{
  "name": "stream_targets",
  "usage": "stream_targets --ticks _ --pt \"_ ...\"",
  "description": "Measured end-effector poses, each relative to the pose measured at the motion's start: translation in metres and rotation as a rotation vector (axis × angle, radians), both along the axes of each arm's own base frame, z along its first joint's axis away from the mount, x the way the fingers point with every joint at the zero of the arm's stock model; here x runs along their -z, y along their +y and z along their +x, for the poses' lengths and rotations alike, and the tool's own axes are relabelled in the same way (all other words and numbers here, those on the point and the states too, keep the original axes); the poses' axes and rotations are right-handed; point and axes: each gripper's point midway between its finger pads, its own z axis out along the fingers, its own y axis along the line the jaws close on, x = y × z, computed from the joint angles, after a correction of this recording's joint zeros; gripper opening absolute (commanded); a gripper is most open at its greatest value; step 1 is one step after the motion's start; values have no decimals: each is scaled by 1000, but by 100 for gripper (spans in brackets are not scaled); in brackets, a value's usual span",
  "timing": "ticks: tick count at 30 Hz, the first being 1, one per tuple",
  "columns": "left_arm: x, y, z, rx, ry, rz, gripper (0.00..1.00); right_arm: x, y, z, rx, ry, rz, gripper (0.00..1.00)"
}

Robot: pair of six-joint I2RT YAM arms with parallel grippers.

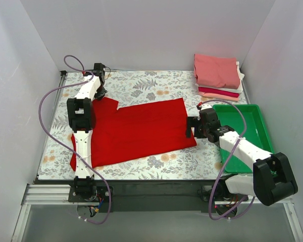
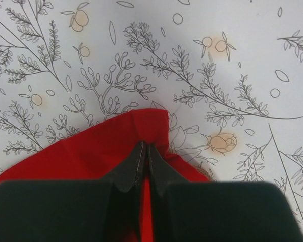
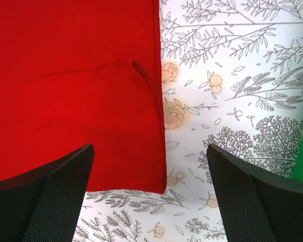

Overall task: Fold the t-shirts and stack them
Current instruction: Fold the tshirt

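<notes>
1. The red t-shirt (image 1: 136,131) lies spread on the flower-patterned worktop (image 1: 151,83). It runs from the near-left corner across the middle, and its straight right edge ends close to the green tray (image 1: 245,118).
2. The left gripper (image 2: 145,151) sits at the far-left part of the shirt. Its fingers are pressed together on a small rounded tip of red cloth, which bunches up slightly just ahead of the fingertips. Bare worktop lies beyond that tip.
3. The right gripper (image 3: 150,151) is over the shirt's right edge, with its fingers spread wide and nothing between them.
4. In the right wrist view, one finger is over red cloth and the other over bare worktop. The shirt's edge and its near-right corner show between them.
5. Whether the right fingertips touch the worktop cannot be told.
6. That same view shows a second layer of red cloth folded over the shirt near this edge.
7. The stack of folded t-shirts (image 1: 217,70) rests at the far-right corner of the worktop, just beyond the tray. Salmon-pink is on top, then white, crimson and peach below.
8. The right arm reaches across the tray's near-left part.
</notes>
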Motion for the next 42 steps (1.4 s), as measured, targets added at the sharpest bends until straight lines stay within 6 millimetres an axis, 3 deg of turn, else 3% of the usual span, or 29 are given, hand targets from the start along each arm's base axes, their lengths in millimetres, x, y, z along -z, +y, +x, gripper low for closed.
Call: stream_targets --ticks 7,13,16,20,27,31,35,42 --pt "-1 7 2 -16 -29 37 0 -23 11 30 6 -44 9 98" --pt "-4 13 1 -13 -77 73 0 -55 31 96 22 -118 -5 98" --pt "-9 15 7 -5 -107 83 0 -61 39 131 43 -140 -14 98" --pt "-10 16 12 0 -134 85 0 -49 48 177 67 -138 -39 95" --pt "-3 16 3 -7 -122 85 0 0 61 243 72 -102 -89 83" --pt "-15 16 -4 -16 -139 76 0 14 62 257 68 -92 -107 71" --pt "-29 15 -5 -22 -173 72 0 23 61 256 67 -75 -120 57" --pt "-35 15 -2 -23 -199 68 0 35 60 255 72 -56 -127 43"
